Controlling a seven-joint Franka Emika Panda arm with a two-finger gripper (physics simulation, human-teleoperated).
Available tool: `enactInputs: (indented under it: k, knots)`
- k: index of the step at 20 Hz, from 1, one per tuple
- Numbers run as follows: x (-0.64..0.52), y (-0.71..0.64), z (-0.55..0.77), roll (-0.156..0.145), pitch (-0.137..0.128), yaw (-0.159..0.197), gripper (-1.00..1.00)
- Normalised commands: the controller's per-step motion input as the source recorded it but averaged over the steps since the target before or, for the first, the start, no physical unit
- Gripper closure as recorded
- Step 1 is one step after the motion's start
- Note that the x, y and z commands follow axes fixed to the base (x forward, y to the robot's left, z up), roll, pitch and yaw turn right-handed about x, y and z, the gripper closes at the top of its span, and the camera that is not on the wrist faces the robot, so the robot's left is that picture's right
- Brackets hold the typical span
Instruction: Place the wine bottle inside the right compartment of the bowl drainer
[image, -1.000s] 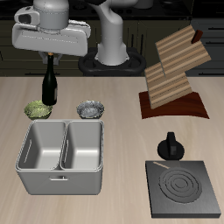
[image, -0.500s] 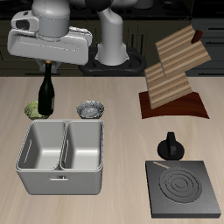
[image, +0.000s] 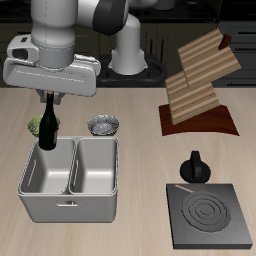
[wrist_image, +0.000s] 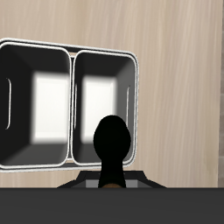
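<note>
No writing, brand or label could be read anywhere; the wine bottle (image: 46, 128) was plain dark glass, with only a faint brownish tint at the neck.

The gripper (image: 47, 97) hung over the back rim of the bowl drainer (image: 70, 205), at about ten o'clock on the table in the exterior view, and its jaws were clamped on the bottle's neck. The bottle hung upright beneath them, off the table, its base about level with the drainer's back rim and above the well farther from the stove plate (image: 208, 216). Whether the base was already past the rim or just behind it, the exterior view alone did not settle. In the wrist view the bottle (wrist_image: 113, 144) showed as a dark round shape over the rim of one well, with the drainer (wrist_image: 72, 54) spread out beyond it.

Both wells looked bare, pale floors showing, so there was open room below. The divider ran down the middle, and the rounded rim framed each square well. Close behind the bottle sat a small green dish (image: 36, 125), partly hidden by it, and a grey dish (image: 102, 125) stood just beside the drainer's back edge. The wooden rack (image: 197, 85) at two o'clock, the black knobbed object (image: 193, 166) and the stove plate at four o'clock were all well apart from the gripper.
</note>
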Motion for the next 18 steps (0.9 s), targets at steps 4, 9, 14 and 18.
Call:
enactInputs:
  k: [4, 9, 14, 18]
  knots:
    - [0.06, 0.01, -0.37, -0.004, 0.037, -0.013, 1.0]
    - [0.02, -0.03, -0.39, -0.007, 0.036, -0.016, 1.0]
    - [-0.04, 0.05, -0.29, 0.002, 0.018, 0.002, 1.0]
    - [-0.14, 0.19, -0.36, 0.003, 0.022, 0.03, -1.0]
